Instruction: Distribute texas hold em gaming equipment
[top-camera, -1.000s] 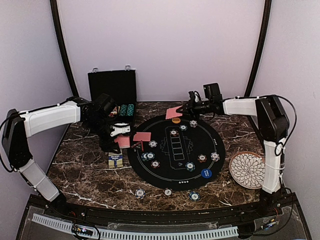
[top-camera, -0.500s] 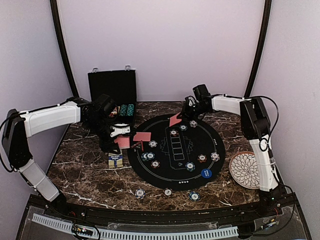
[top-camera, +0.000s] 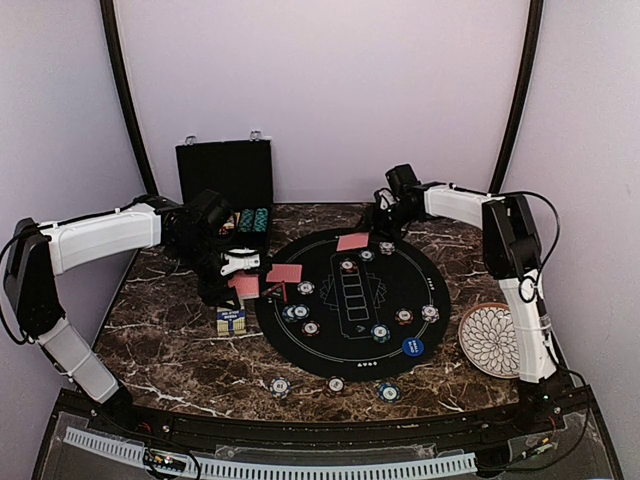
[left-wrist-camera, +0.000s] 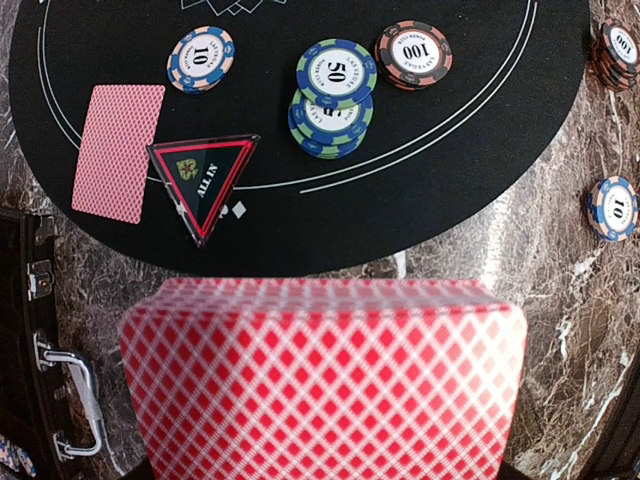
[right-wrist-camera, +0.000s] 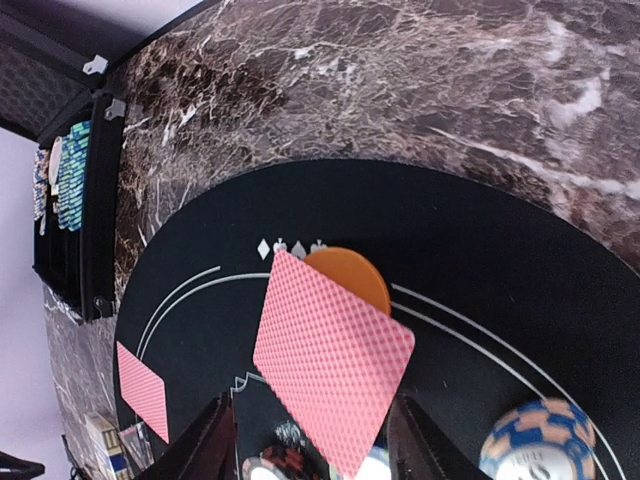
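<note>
My left gripper (top-camera: 232, 272) hovers at the left rim of the round black mat (top-camera: 350, 345), shut on a deck of red-backed cards (left-wrist-camera: 320, 380) that hides its fingers. Beyond the deck, one card (left-wrist-camera: 118, 150), the red triangle token (left-wrist-camera: 205, 180) and stripe-edged chips (left-wrist-camera: 335, 95) lie on the mat. My right gripper (right-wrist-camera: 312, 445) is open at the mat's far edge. Between its spread fingers (right-wrist-camera: 205, 445), a single card (right-wrist-camera: 332, 355) is falling above the orange disc (right-wrist-camera: 352, 275).
An open black case (top-camera: 225, 175) with racked chips stands at the back left. A white patterned plate (top-camera: 493, 340) sits at the right, a small card box (top-camera: 231, 320) left of the mat. Loose chips (top-camera: 280, 386) lie near the front edge, a blue disc (top-camera: 412, 346) on the mat.
The right gripper swung back toward the mat's far edge and opened. Its card is falling toward the mat over the orange disc. The left arm has not moved.
</note>
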